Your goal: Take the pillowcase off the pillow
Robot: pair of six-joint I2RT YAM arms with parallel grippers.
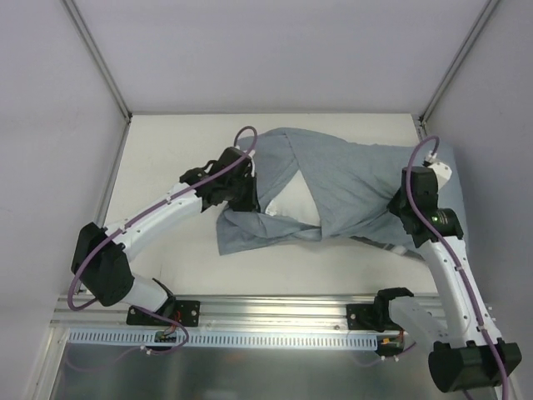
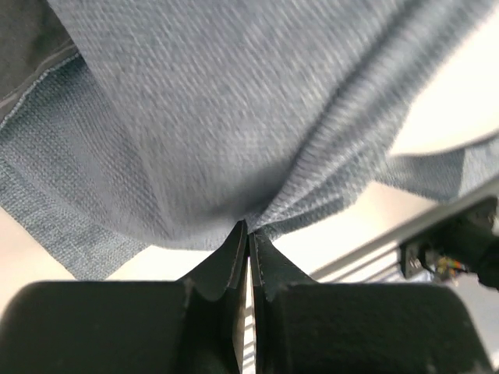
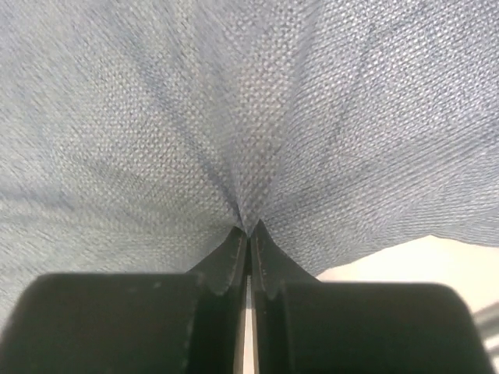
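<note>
The pillowcase (image 1: 350,179) is a blue-grey fabric cover spread across the table's middle and right, twisted and bunched. The white pillow (image 1: 293,200) shows through a triangular opening in the fabric; the rest of it is hidden. My left gripper (image 1: 246,193) sits at the fabric's left edge, shut on a pinch of pillowcase (image 2: 195,117). My right gripper (image 1: 410,208) sits at the fabric's right side, shut on a fold of pillowcase (image 3: 249,117). In both wrist views the jaws are pressed together with cloth gathered at their tips.
The pale table (image 1: 166,167) has white walls behind and at both sides. An aluminium rail (image 1: 275,312) with the arm bases runs along the near edge. A flap of pillowcase (image 1: 250,233) lies toward the rail.
</note>
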